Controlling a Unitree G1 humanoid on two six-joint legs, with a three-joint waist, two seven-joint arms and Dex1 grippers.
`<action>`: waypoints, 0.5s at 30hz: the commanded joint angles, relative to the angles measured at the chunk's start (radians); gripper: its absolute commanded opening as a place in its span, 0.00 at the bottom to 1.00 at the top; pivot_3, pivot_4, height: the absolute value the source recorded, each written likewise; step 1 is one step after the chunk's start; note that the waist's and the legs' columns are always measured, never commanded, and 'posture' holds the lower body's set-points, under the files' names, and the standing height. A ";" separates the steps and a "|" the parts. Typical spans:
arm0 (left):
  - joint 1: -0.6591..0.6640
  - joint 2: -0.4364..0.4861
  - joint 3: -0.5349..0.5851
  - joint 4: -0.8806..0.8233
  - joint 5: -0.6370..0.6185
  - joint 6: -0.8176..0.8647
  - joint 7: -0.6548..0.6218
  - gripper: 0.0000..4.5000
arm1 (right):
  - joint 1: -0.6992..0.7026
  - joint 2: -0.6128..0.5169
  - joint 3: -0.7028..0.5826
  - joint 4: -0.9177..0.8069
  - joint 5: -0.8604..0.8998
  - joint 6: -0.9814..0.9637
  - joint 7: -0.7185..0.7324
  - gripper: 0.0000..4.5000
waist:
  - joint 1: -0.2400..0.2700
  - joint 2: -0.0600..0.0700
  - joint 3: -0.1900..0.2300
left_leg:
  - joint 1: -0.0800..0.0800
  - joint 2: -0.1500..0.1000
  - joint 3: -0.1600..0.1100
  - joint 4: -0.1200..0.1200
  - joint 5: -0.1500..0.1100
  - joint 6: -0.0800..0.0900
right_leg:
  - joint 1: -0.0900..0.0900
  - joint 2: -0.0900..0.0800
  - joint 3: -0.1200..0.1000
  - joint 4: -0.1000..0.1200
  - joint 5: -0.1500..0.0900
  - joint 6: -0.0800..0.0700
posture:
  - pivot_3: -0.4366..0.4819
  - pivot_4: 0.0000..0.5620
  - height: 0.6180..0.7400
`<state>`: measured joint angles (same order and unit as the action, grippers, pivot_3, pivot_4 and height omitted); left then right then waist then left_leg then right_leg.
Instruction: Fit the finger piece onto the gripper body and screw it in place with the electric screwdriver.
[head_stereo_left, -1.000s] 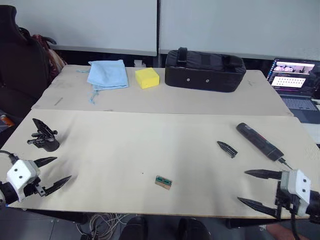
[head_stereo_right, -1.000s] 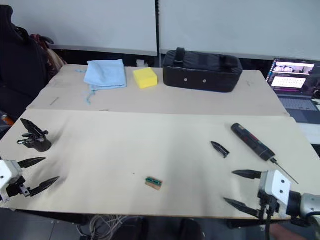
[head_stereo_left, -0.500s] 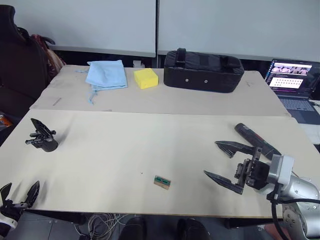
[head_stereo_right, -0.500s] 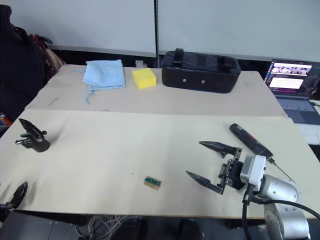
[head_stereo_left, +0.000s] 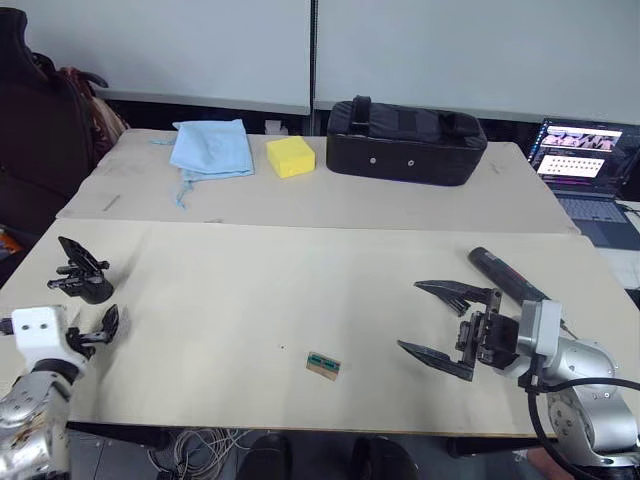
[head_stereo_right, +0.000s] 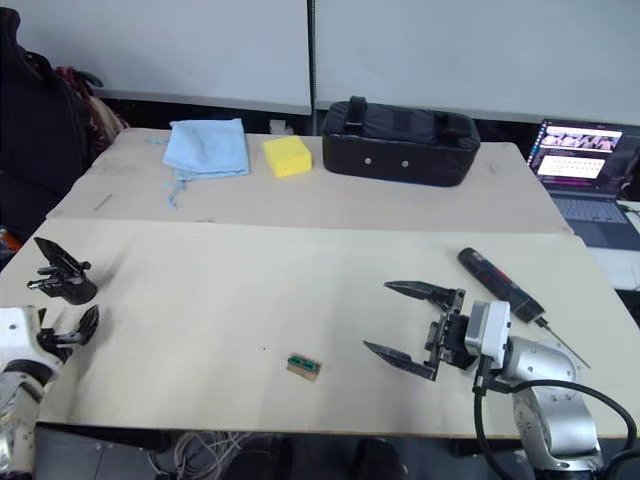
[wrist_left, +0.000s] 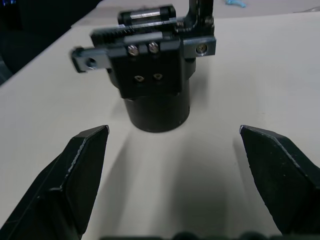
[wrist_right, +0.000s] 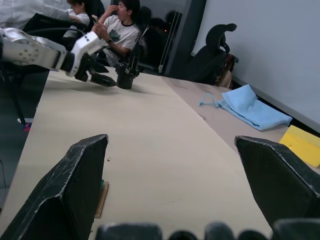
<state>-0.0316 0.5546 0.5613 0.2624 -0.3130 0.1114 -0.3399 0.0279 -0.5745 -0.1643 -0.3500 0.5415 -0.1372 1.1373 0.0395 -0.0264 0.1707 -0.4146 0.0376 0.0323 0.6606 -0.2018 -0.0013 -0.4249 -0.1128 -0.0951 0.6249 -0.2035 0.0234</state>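
Observation:
The gripper body (head_stereo_left: 85, 282) stands upright near the table's left edge. My left gripper (head_stereo_left: 103, 327) is just in front of it, open; the left wrist view has the gripper body (wrist_left: 152, 85) a short way ahead of the fingertips, untouched. The electric screwdriver (head_stereo_left: 505, 277) lies at the right. My right gripper (head_stereo_left: 440, 325) hovers open beside it, its far finger over the spot of the finger piece, which I cannot make out. Nothing is held between the right fingers (wrist_right: 75, 185).
A black bag (head_stereo_left: 408, 140), a yellow sponge (head_stereo_left: 290, 156) and a blue cloth (head_stereo_left: 210, 147) sit on the far table. A small green-and-brown block (head_stereo_left: 323, 365) lies near the front edge. A laptop (head_stereo_left: 585, 165) is at the right, and people (wrist_right: 117, 30) sit beyond the table's left end.
My right gripper has swung in from the front edge to beside the screwdriver, staying open. My left gripper moved across and came down a little in front of the gripper body.

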 joint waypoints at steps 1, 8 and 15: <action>-0.087 0.023 -0.025 0.134 0.040 -0.079 0.010 0.99 | 0.019 0.002 -0.012 -0.007 0.000 -0.043 0.001 1.00 | 0.002 0.000 0.000 | 0.000 0.000 0.000 0.000 0.000 0.000 | 0.000 0.000 0.000 0.001 0.000 -0.001 | 0.48 0.27 1.00; -0.220 0.051 -0.073 0.341 0.090 -0.166 0.021 0.99 | 0.042 -0.015 -0.029 -0.004 0.011 -0.050 0.007 1.00 | 0.002 0.000 0.000 | 0.001 0.001 0.001 0.000 0.000 -0.001 | 0.000 0.000 0.000 0.001 0.001 -0.002 | 0.48 0.27 1.00; -0.324 0.072 -0.075 0.508 0.095 -0.231 0.053 0.81 | 0.053 -0.023 -0.035 0.006 0.011 -0.050 0.010 1.00 | 0.004 0.000 0.000 | 0.001 0.002 0.001 0.000 0.000 0.000 | 0.000 0.001 0.000 0.001 0.001 -0.002 | 0.48 0.27 1.00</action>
<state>-0.3451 0.6089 0.4830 0.7419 -0.2248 -0.0955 -0.3008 0.0846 -0.5861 -0.1740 -0.3291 0.5335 -0.1658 1.1481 0.0432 -0.0263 0.1705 -0.4131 0.0392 0.0337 0.6606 -0.2020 -0.0016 -0.4247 -0.1122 -0.0953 0.6260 -0.2024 0.0213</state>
